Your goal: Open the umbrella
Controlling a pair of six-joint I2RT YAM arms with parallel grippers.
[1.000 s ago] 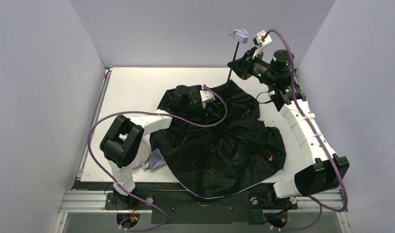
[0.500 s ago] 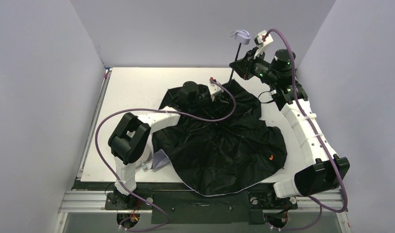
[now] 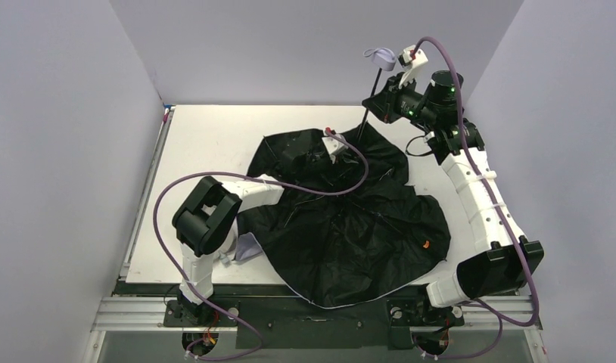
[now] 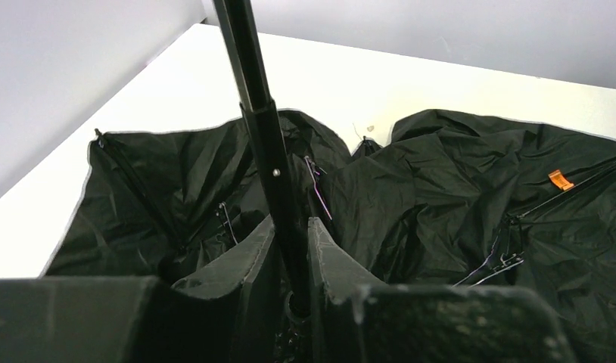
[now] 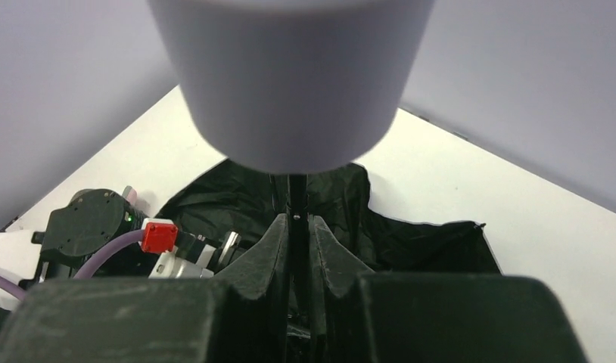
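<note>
The umbrella's black canopy (image 3: 350,227) lies spread on the white table, lining up. Its thin black shaft (image 3: 368,117) rises at the far side to the pale handle with loop (image 3: 381,56). My right gripper (image 3: 379,102) is shut on the shaft just below the handle; the handle (image 5: 290,76) fills the top of the right wrist view, with the shaft pinched at the right gripper (image 5: 297,227). Low down by the canopy my left gripper (image 3: 341,147) is shut on the shaft. In the left wrist view the shaft (image 4: 263,128) runs up from the left gripper (image 4: 291,234).
A pale fold of the outer side lies under my left arm at the canopy's near-left edge. Grey walls stand close on the left, back and right. Bare table (image 3: 206,136) shows at the far left. The canopy hangs over the near table edge (image 3: 328,302).
My left gripper moved right along the canopy to the shaft and closed on it. The right gripper shifted the handle slightly right.
</note>
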